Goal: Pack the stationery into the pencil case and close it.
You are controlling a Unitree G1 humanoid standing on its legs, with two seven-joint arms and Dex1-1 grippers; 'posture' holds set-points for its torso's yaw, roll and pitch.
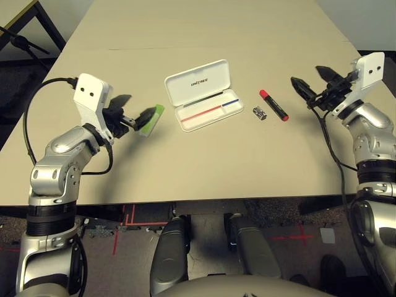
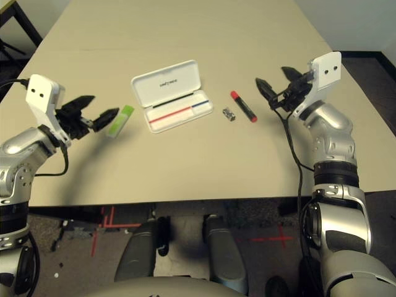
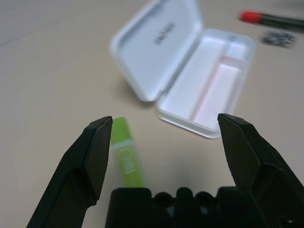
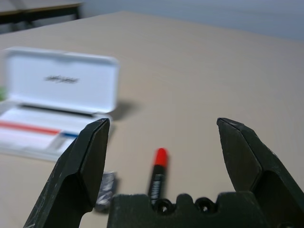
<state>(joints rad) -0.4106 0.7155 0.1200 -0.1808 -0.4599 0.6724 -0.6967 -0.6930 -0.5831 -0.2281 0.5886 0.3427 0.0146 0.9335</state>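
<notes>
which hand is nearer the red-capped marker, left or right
right: the right hand is just beyond the marker; the left hand is across the pencil case from it

Big pale table (image 1: 204,167) w/ a thin seam across its far part; floor (image 1: 204,247) below, w/ red tape (image 1: 301,236) in a cross on robot's R side, more tape lines on L. Dark-legged 2nd table (image 1: 21,21) past the main one's far L side, pale wall (image 1: 365,18) behind on R.
</notes>
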